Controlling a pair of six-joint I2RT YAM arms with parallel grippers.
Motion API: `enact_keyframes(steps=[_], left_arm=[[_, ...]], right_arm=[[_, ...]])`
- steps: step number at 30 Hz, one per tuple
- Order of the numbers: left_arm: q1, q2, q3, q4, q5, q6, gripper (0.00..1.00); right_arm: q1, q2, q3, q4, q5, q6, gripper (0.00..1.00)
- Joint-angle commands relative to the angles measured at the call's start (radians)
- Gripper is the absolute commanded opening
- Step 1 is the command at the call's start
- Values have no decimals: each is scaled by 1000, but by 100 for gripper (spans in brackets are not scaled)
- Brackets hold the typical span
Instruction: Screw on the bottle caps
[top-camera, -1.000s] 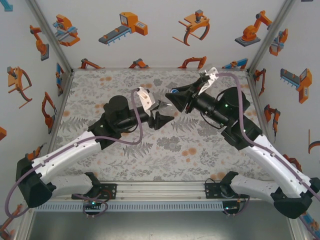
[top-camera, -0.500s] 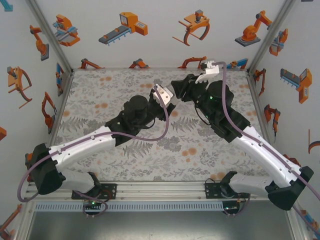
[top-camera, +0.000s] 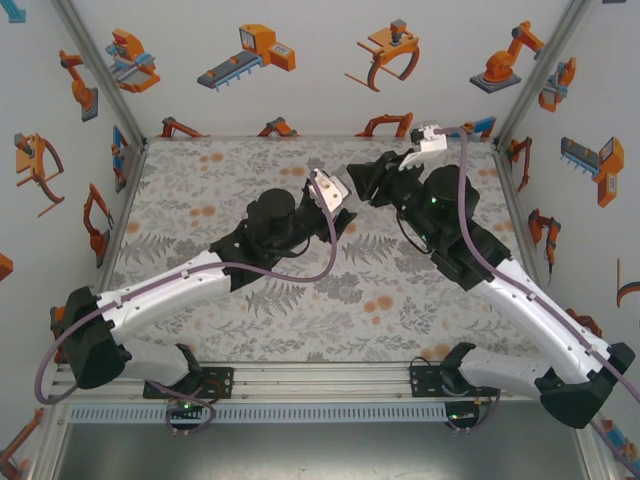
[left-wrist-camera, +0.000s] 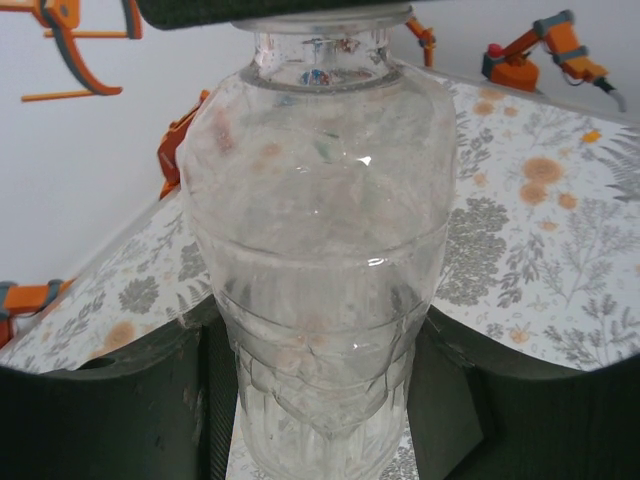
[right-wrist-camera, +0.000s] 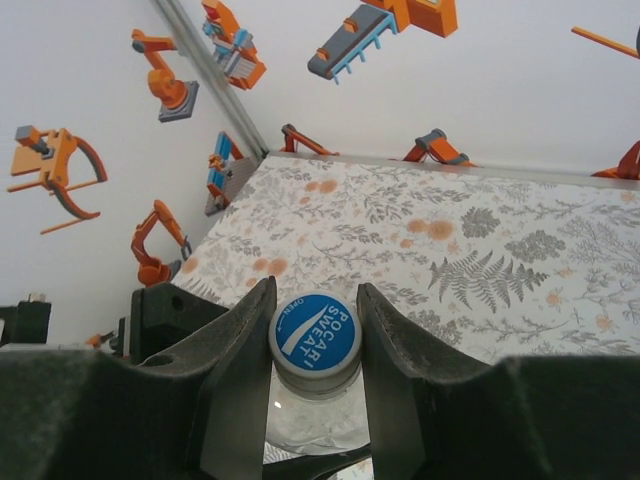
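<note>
**Left gripper** (top-camera: 338, 212): closed tight on the lower body of a plain clear plastic bottle (left-wrist-camera: 320, 230). Dark fingers (left-wrist-camera: 150, 400) pressed against either side of the ribbed lower section. Bottle upright in the left wrist view, unlabelled, with shoulder and neck rising to the top edge of the frame.

**Right gripper** (top-camera: 362, 183): narrowly parted and clamped from the side on a blue cap (right-wrist-camera: 314, 333) printed "POCARI SWEAT". One finger (right-wrist-camera: 235, 380) touching each side of the cap's rim. Cap seated on the bottle mouth, with the clear neck visible just beneath. Depth of threading: cannot tell. Dark underside of this gripper seen across the top of the left wrist view, directly over the bottle mouth.

**Overhead view:** both arms stretched inward from the near edge, grippers meeting tip to tip over the far middle of the floral-patterned table (top-camera: 200, 180). Left gripper lower and to the left, right gripper higher and to the right. Bottle and cap hidden there between the two wrists. Contact of bottle base with table: none.

**Background:** white enclosure walls (top-camera: 300, 100) printed with orange robot drawings.
</note>
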Motion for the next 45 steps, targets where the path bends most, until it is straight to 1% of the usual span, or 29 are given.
enact_keyframes(steps=[1, 2, 4, 5, 6, 8, 9, 13, 16, 18, 21, 24, 27, 31, 36, 45], left_arm=[[4, -35, 40, -41, 165, -4, 0], [10, -43, 39, -46, 203, -11, 0], [26, -60, 31, -46, 306, -26, 0], [34, -69, 26, -39, 367, -36, 0], [42, -76, 21, -34, 419, -46, 0], [62, -92, 12, -8, 571, -76, 0], [69, -98, 11, 1, 630, -89, 0], [77, -108, 24, 31, 882, -136, 0], [75, -102, 45, 52, 1015, -181, 0], [73, -94, 53, 65, 1064, -206, 0], [71, -86, 56, 84, 1114, -230, 0], [66, -81, 59, 95, 1147, -244, 0], [58, -74, 68, 94, 1180, -249, 0], [52, -68, 74, 94, 1191, -250, 0], [49, -66, 77, 95, 1192, -249, 0], [47, -62, 82, 105, 1197, -250, 0]], right_arm=[[5, -65, -10, 64, -150, -50, 52], [5, -81, -10, 63, -171, -64, 59], [4, -111, -6, 58, -220, -89, 64], [4, -128, -3, 56, -248, -104, 65], [4, -142, -1, 58, -278, -114, 66], [5, -172, 5, 68, -362, -135, 66], [4, -182, 10, 72, -404, -142, 66], [5, -208, 38, 71, -574, -161, 65], [5, -208, 57, 76, -689, -156, 65], [4, -202, 64, 95, -753, -141, 63], [4, -190, 72, 119, -823, -119, 59], [5, -174, 85, 103, -878, -117, 55], [6, -158, 91, 108, -922, -101, 49], [4, -142, 91, 138, -967, -72, 42], [5, -134, 92, 155, -1010, -55, 39], [4, -123, 92, 159, -1068, -42, 40]])
